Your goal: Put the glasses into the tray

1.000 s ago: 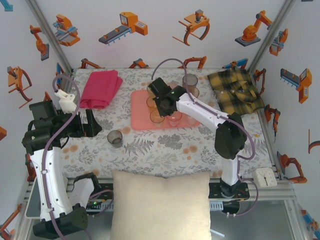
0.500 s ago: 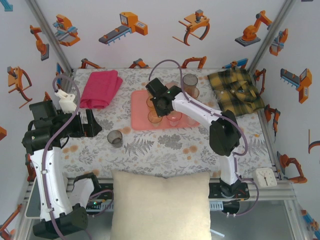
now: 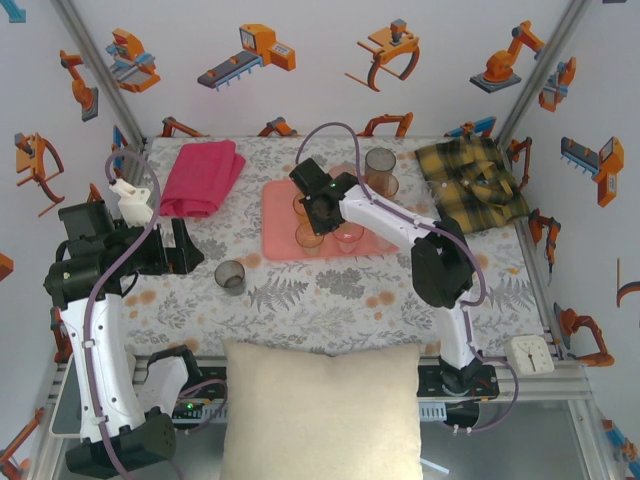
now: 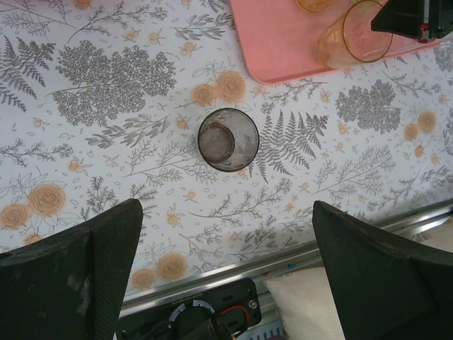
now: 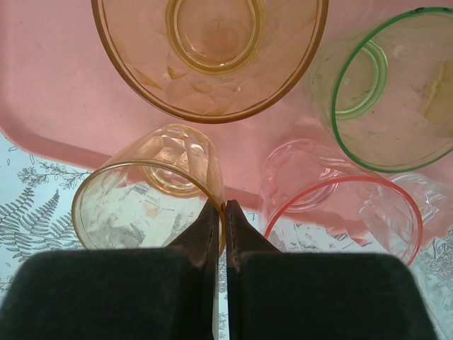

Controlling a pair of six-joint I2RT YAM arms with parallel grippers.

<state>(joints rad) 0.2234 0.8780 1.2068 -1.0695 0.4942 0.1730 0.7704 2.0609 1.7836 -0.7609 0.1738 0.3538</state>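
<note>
Upright on the salmon tray [image 5: 49, 78]: a wide amber glass [image 5: 212, 64], a green-rimmed glass [image 5: 396, 92], and at the near edge a pink-rimmed glass [image 5: 340, 212] and a smaller amber glass [image 5: 141, 205]. Pressed together right at that smaller glass's rim, the right claw [image 5: 225, 212]; cannot tell whether the rim is pinched. Off the tray, alone on the floral desk [image 4: 106, 85], a smoky grey glass [image 4: 228, 139], upright. Hanging above it, spread wide and holding nothing, the left claw [image 4: 226, 212]. Farther back, a magenta towel [image 3: 203, 177] and a plaid shirt [image 3: 470, 180].
</note>
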